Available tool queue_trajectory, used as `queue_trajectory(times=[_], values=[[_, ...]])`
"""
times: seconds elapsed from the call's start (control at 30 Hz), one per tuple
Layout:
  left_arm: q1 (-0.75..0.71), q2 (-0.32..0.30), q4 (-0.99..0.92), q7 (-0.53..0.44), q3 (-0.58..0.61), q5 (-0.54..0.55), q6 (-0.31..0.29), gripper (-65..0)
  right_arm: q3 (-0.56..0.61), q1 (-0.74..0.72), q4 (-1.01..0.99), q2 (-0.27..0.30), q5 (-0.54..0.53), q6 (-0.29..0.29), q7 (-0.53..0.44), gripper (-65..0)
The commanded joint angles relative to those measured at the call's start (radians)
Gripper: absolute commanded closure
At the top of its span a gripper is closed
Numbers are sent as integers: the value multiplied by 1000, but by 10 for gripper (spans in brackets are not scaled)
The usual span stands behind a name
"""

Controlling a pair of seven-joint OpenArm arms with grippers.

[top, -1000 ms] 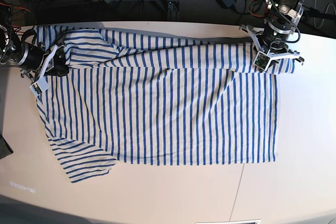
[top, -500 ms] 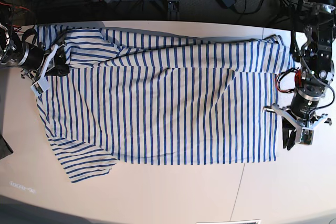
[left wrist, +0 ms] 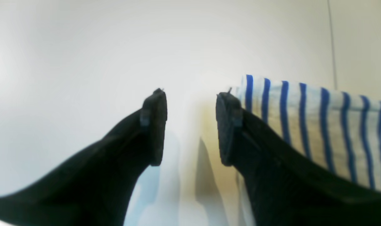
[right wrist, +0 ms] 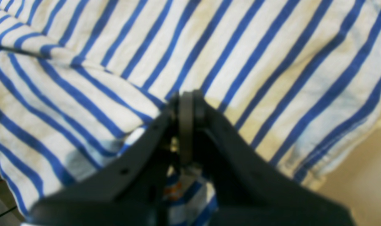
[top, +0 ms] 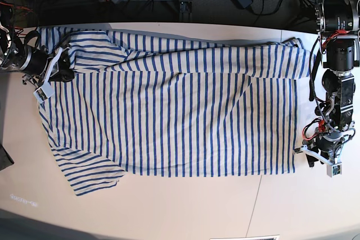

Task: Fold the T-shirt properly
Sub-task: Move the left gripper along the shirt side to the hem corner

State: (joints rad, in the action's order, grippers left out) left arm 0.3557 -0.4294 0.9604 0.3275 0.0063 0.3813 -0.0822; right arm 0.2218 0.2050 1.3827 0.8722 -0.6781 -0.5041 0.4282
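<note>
We see the T-shirt (top: 169,111) spread across the pale table (top: 185,212), cream with narrow blue stripes. Its body lies mostly flat. One sleeve (top: 90,172) juts out at the near corner of the shirt's collar end, flat and slightly creased. Along the far edge a long band of cloth (top: 225,57) is folded over onto the body, and it puckers into wrinkles toward the shoulder end.

Our right gripper (right wrist: 185,125) sits at the far shoulder corner. Its fingers (right wrist: 190,103) are clenched together on a pinch of the striped cloth. From the right wrist view the cloth rises in a ridge to the left of the fingertips and fans out smooth beyond them. A cream hem (right wrist: 315,179) runs to their right, with bare table past it.

Our left gripper (left wrist: 190,125) hangs at the near hem corner, fingers released and spread with nothing between them. The pad (left wrist: 226,125) nearer the shirt stands right at the hem corner (left wrist: 303,119); it is above the cloth and does not touch it. The cloth there lies flat, stripes running away from the fingertip, and the other pad (left wrist: 156,125) is over bare table.
</note>
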Motion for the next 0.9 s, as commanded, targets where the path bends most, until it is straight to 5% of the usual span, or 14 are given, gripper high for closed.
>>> queue_trajectory(times=[0.0, 0.4, 0.47, 0.57, 0.87], values=[[29, -14, 19, -31, -6, -24, 3, -288, 5, 14, -10, 11, 54, -58, 84, 0], [27, -11, 20, 86, -6, -82, -3, -288, 5, 8, -10, 10, 54, -58, 61, 0], [27, -13, 20, 93, -6, -44, -69, -310, 5, 5, -10, 11, 54, -57, 61, 0], [29, -21, 20, 98, -7, 48, -195, -439, 5, 3, -10, 11, 54, -57, 61, 0], [29, -51, 20, 285, -86, 323, -229, -474, 5, 3, -10, 11, 54, -58, 62, 0]])
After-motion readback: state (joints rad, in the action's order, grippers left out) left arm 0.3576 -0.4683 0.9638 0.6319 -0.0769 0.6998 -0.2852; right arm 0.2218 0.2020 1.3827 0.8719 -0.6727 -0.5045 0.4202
